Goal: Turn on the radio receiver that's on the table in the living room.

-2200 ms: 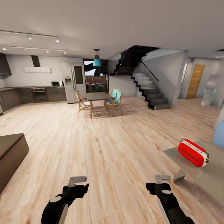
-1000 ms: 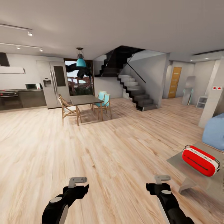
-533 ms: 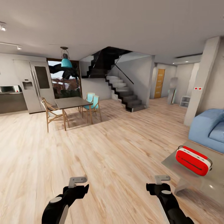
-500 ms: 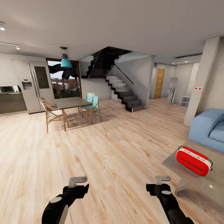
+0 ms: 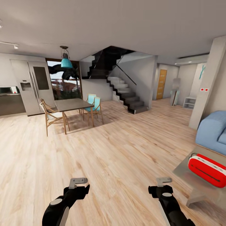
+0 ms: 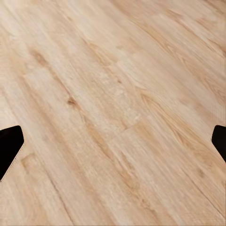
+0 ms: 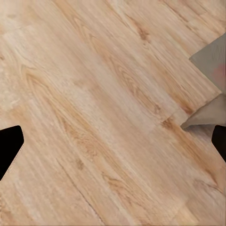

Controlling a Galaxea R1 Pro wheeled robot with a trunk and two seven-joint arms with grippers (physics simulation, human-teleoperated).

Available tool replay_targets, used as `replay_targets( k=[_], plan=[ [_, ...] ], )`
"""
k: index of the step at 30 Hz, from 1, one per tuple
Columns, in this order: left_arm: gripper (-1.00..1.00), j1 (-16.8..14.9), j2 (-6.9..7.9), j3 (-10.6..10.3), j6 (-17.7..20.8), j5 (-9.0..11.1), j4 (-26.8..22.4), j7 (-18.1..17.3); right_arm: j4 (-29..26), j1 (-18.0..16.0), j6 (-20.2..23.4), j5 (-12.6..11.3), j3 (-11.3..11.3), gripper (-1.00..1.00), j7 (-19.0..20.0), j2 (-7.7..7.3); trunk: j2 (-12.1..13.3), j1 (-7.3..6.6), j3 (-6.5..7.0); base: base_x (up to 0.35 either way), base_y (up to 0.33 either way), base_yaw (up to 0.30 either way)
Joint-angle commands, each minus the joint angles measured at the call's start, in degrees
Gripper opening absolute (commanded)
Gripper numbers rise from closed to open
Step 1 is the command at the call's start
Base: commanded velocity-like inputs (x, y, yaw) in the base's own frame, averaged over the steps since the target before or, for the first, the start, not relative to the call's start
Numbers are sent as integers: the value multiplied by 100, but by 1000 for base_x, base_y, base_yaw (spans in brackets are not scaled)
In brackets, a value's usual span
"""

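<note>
On the grey table (image 5: 201,185) by the sofa (image 5: 211,131), red radio receiver (image 5: 207,169), wood floor (image 5: 119,150), both arms' fingers spread wide

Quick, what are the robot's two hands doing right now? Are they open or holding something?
Left gripper: open, holding nothing, just wood floor beyond it.
Right gripper: open, holding nothing, over the floor near the table.

1. One red radio receiver (image 5: 206,169), at the right edge, lower part of the head view.
2. One grey table (image 5: 201,188) beneath it.
3. One blue sofa (image 5: 211,133), right edge.
4. One dining table (image 5: 72,104), left of centre, with three chairs (image 5: 50,114) visible around it.
5. One teal pendant lamp (image 5: 66,62).
6. One staircase (image 5: 125,92).
7. Two grippers: left gripper (image 5: 78,181), right gripper (image 5: 164,180), bottom of the frame.
</note>
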Motion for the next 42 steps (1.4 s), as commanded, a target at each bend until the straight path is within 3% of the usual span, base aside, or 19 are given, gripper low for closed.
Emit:
replay_targets(
  k=[1,12,15,17,18,19,22,30,39,42],
  plan=[
    [100,2,0,2,0,-8,0,0,13,0,5,-23,12,100,6,13,0,0,0,279,174,0],
    [100,1,0,2,0,-28,7,5,245,26,0,-27,29,100,38,23,0,0,12,282,181,-133],
    [100,3,0,12,0,-29,8,8,253,26,-203,-13,39,100,38,23,0,0,19,298,180,-293],
    [100,2,0,17,0,-29,9,13,247,26,-544,19,225,100,27,23,0,0,21,303,174,-296],
    [100,2,0,19,0,-29,14,16,240,26,-774,49,594,100,6,23,0,0,21,305,172,-298],
    [100,-1,0,21,0,-29,16,17,234,26,-856,46,773,100,8,23,0,0,21,305,171,-299],
    [100,-3,1,27,0,-29,17,17,239,26,-913,-7,906,100,12,23,0,0,21,305,171,-300],
    [100,-1,0,60,0,-24,12,21,246,26,-935,-59,898,100,26,23,0,0,21,267,147,-300],
    [100,1,-8,190,8,-4,-11,33,246,26,-929,-261,889,100,-17,23,0,0,21,-38,18,-300],
    [100,0,-9,194,2,-3,-13,35,246,26,-906,-267,717,100,-28,23,0,0,21,-24,98,-300]
  ],
)
